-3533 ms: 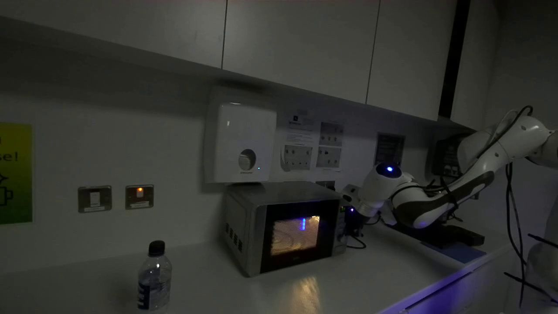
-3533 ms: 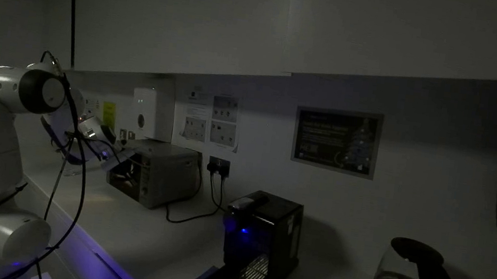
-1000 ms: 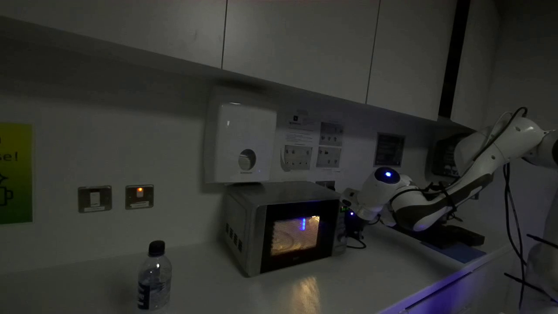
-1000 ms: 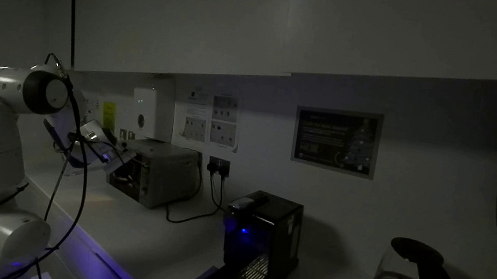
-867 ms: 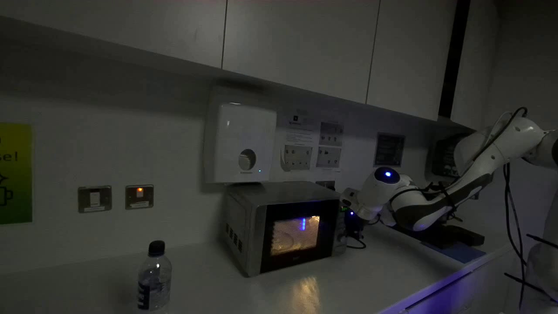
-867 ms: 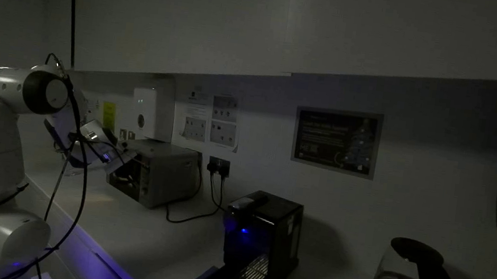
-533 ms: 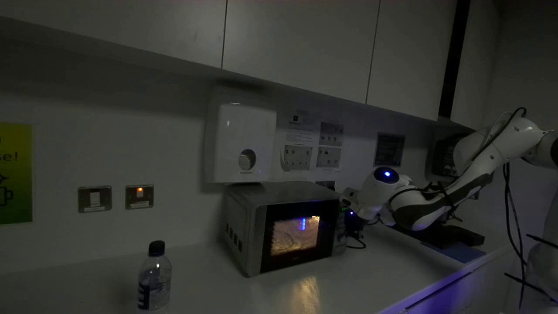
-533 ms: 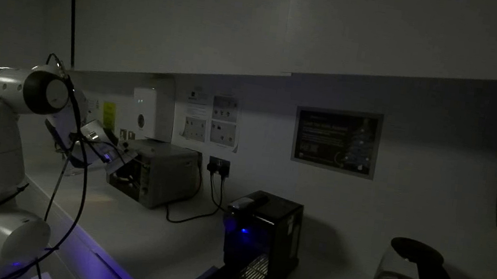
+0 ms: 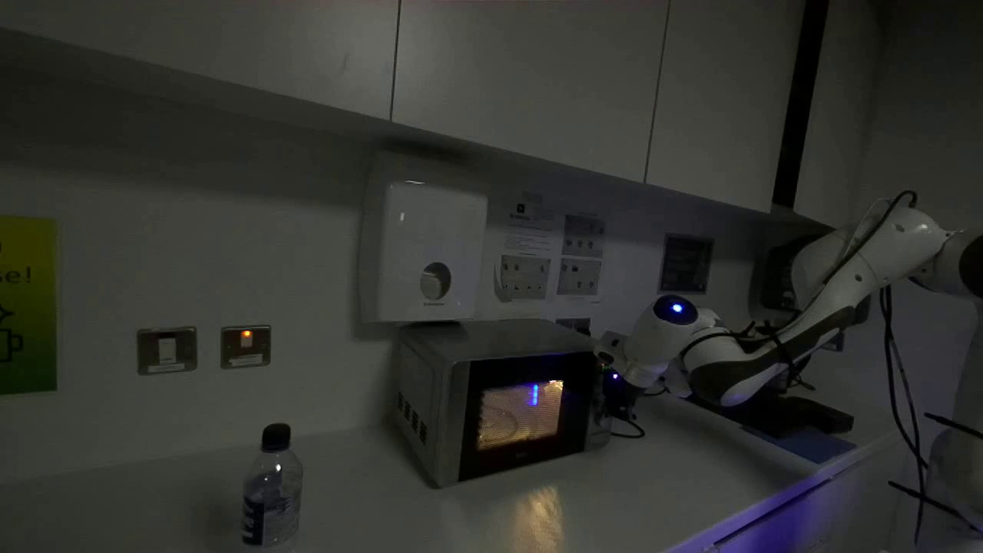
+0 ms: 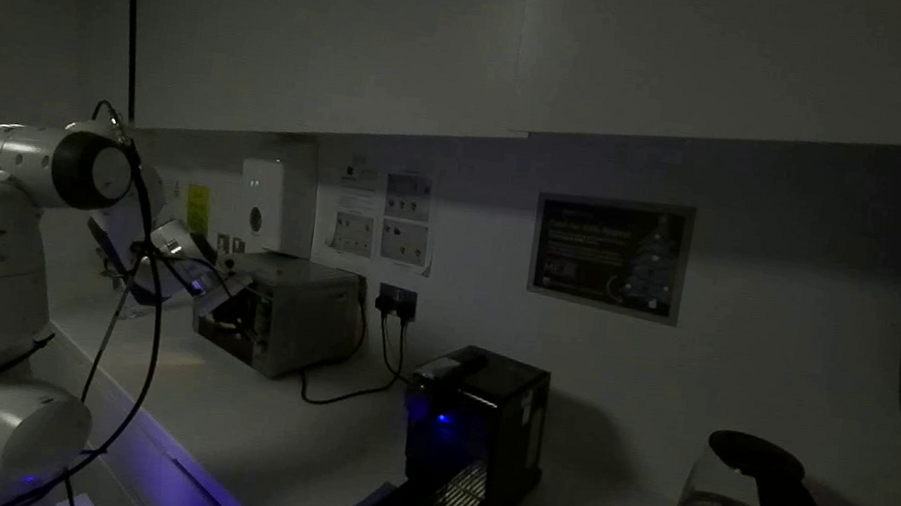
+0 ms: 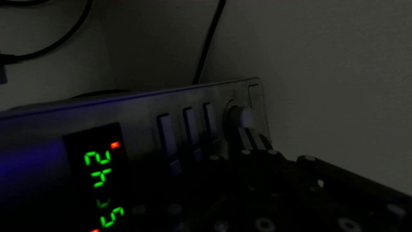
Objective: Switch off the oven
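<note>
One white counter (image 9: 637, 491); one oven (image 9: 508, 407), window lit, near the wall edge; one blue mat (image 9: 805, 447), near the front edge; one gripper (image 11: 250, 136), my own, fingertips pressed together; one round oven knob (image 11: 242, 117), just beside those fingertips, touching or apart I cannot tell.

In the wrist view, the display (image 11: 96, 193) on the oven (image 11: 141, 112) shows green numerals lying sideways: from the top 2, 4, a faint unreadable character, and 5. In an exterior view the yellow-green poster (image 9: 31, 315), cropped, reads "se!" above a cup sign (image 9: 8, 342). Lettering on the bottle (image 9: 273, 491), wall sheets (image 9: 525, 278) and framed notice (image 10: 604, 259) is illegible.
</note>
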`<state>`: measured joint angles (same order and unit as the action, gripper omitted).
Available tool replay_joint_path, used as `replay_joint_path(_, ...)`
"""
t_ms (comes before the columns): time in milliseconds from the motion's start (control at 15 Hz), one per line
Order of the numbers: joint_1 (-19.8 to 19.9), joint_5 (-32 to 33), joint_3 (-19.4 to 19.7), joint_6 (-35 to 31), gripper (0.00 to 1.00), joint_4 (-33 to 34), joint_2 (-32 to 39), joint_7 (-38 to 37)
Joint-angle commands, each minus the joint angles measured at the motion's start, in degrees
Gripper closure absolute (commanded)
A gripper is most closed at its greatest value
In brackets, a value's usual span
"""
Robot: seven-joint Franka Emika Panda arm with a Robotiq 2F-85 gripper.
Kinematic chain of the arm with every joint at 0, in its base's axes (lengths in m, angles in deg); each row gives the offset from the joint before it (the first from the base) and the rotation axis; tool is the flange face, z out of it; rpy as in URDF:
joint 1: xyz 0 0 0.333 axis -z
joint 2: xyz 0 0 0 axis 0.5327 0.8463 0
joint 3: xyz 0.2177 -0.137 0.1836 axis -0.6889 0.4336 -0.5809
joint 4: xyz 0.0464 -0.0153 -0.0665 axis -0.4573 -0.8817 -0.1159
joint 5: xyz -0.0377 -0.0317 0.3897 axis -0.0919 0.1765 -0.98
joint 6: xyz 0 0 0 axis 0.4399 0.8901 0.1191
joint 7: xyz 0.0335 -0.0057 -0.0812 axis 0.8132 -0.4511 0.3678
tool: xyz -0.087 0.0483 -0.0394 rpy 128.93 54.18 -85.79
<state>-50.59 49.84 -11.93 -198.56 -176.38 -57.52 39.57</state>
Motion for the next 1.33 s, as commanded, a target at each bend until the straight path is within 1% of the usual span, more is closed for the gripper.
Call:
replay_joint_path(0, 0.2, 2.4, 0.5, 1.2, 1.0, 2.7, 1.6, 1.4)
replay_joint_path(667, -0.1, 3.1, 0.6, 2.7, 1.0, 4.7, 2.8, 3.1)
replay_joint_path(1067, -1.4, 4.7, -0.4, 7.5, 1.0, 6.7, 3.3, 3.7)
replay_joint_path(1267, -2.0, 6.0, -0.7, 8.9, 1.0, 7.5, 3.3, 3.8)
